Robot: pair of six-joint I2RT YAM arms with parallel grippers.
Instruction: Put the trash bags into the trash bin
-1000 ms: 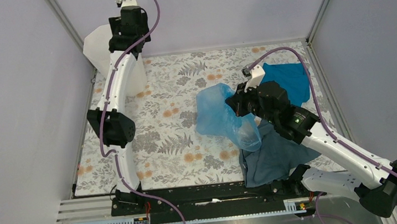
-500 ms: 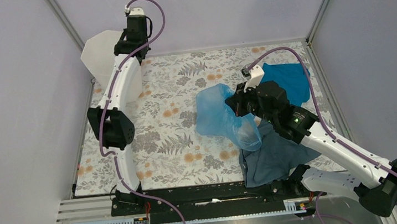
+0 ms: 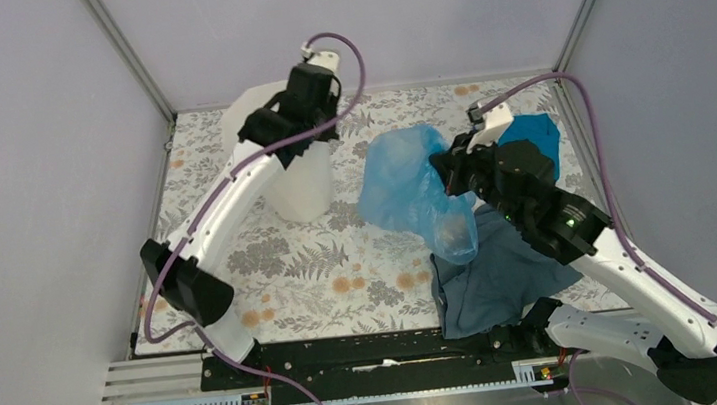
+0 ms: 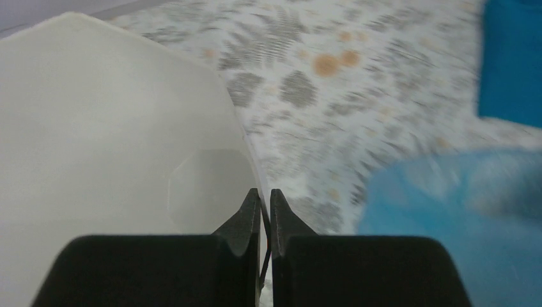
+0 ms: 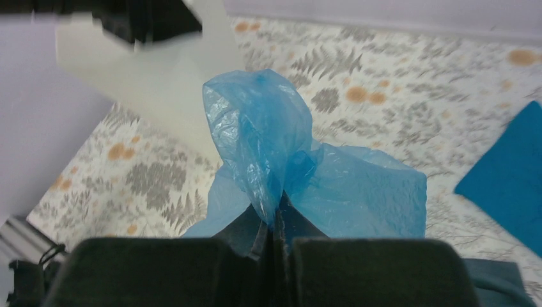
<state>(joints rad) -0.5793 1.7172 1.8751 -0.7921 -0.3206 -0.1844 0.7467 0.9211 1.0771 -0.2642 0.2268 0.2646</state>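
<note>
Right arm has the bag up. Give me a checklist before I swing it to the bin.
1. Right gripper shut on bag: ok.
2. Left gripper pinching bin rim: ok.
3. Bag above the bin mouth: not ok, it hangs beside the bin.
4. Bag free of grey cloth: cannot tell, its lower end is right by the cloth.
5. Bin mouth open for entry: cannot tell, the left gripper covers it in the top view.

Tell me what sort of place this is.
Probably a robot test booth: plain lilac wall panels in metal framing enclose a table under a floral cloth, with the left arm and right arm bolted to a black rail.
</note>
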